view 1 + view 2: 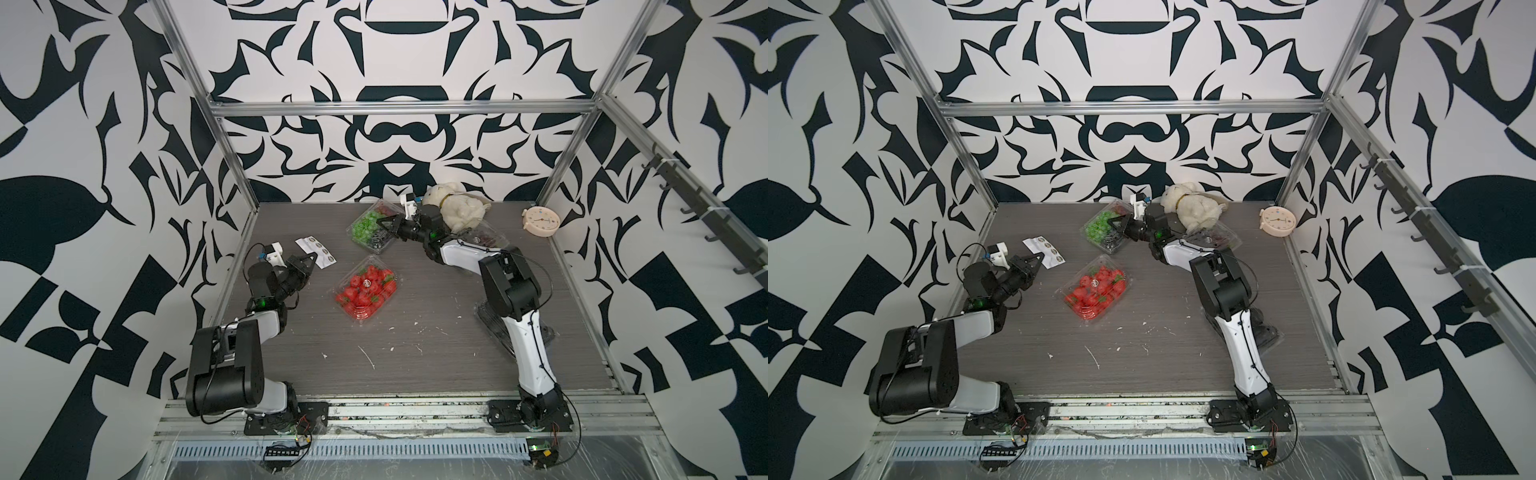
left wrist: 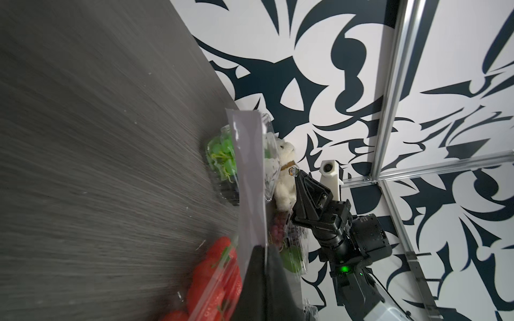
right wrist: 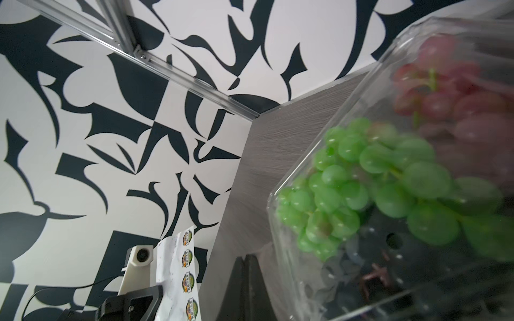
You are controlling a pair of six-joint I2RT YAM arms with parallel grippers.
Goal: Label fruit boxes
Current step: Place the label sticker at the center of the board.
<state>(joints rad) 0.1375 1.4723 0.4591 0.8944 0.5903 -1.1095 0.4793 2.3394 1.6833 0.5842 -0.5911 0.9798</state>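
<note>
A clear box of red strawberries lies mid-table with a round label on its lid. Behind it is a box of green and purple grapes. My right gripper is over its near edge, jaws shut; in the left wrist view a small round label shows at its tip. A second grape box and a box with dark contents lie partly hidden by the right arm. My left gripper is shut on the white sticker sheet.
A white plush bear lies at the back, touching the second grape box. A cream alarm clock stands in the back right corner. White flecks are scattered on the grey tabletop. Metal frame posts border the table.
</note>
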